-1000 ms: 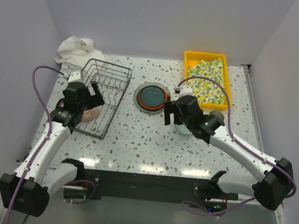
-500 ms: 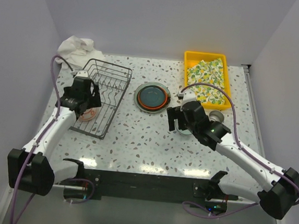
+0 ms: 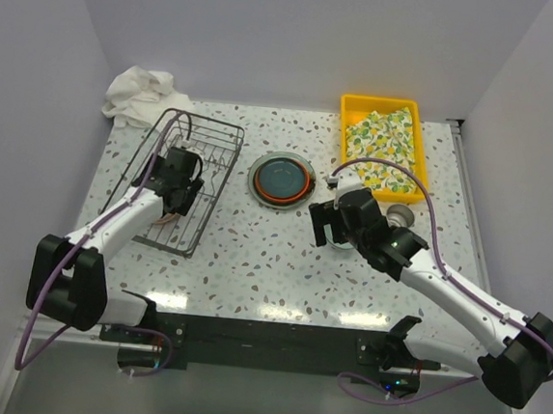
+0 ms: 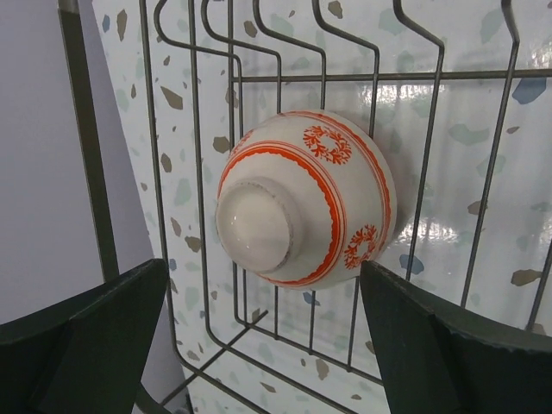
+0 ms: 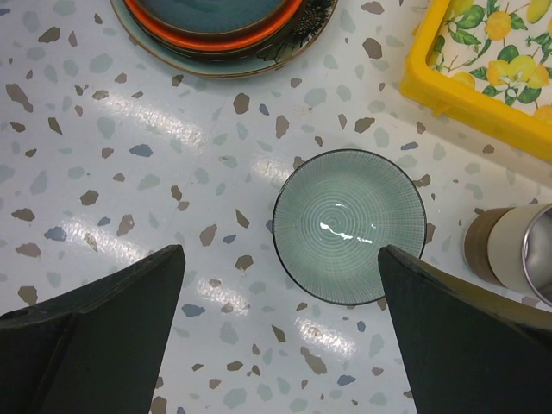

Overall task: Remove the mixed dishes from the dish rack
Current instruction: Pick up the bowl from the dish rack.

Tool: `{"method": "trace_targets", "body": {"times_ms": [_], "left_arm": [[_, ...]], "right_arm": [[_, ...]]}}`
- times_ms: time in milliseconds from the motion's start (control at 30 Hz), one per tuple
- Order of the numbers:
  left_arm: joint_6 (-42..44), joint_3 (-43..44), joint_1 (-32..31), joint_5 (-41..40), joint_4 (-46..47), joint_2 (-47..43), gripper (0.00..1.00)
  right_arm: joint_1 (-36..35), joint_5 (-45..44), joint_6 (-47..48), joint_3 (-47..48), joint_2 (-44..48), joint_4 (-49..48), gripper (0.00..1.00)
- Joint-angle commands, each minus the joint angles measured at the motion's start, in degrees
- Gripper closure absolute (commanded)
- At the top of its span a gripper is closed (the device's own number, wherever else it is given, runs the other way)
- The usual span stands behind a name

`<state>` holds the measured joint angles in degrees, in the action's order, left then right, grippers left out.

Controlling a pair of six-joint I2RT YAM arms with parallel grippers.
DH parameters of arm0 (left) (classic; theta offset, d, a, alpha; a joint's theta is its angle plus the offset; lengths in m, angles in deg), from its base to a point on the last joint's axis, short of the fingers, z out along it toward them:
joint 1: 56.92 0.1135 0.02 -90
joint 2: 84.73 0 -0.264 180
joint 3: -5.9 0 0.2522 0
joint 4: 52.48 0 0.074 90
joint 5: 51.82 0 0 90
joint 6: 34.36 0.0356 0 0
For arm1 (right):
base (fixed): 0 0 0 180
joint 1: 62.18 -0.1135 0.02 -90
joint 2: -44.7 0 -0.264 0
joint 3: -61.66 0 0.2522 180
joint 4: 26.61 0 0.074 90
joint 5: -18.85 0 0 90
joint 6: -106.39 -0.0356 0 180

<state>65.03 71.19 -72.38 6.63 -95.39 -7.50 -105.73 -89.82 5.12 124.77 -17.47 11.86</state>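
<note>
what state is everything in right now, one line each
dish rack: holds patterned bowl
patterned bowl: on its side, ungripped
plates: stacked on table
green bowl: upright, empty
yellow tray: holds lemon-print cloth
cup: upright beside yellow tray
white cloth: crumpled
left gripper: open, facing patterned bowl
right gripper: open above green bowl

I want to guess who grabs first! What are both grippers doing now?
Left gripper: jaws open, holding nothing, facing the red-patterned white ceramic bowl in the dark wire rack.
Right gripper: jaws open, holding nothing, over the pale green round bowl.
</note>
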Motion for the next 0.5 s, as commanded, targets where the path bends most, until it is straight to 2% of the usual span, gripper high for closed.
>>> {"method": "trace_targets", "body": {"times_ms": [0, 467], "left_arm": [[10.3, -2.1, -1.1, -2.3, 6.5, 0.1, 0.02], [14.0, -5.8, -3.0, 0.3, 10.2, 2.3, 0.03]], "right_arm": [[0.0, -1.3, 1.2, -0.2, 1.8, -0.3, 0.01], [0.1, -1.1, 2.4, 0.0, 0.4, -0.1, 0.01]]}}
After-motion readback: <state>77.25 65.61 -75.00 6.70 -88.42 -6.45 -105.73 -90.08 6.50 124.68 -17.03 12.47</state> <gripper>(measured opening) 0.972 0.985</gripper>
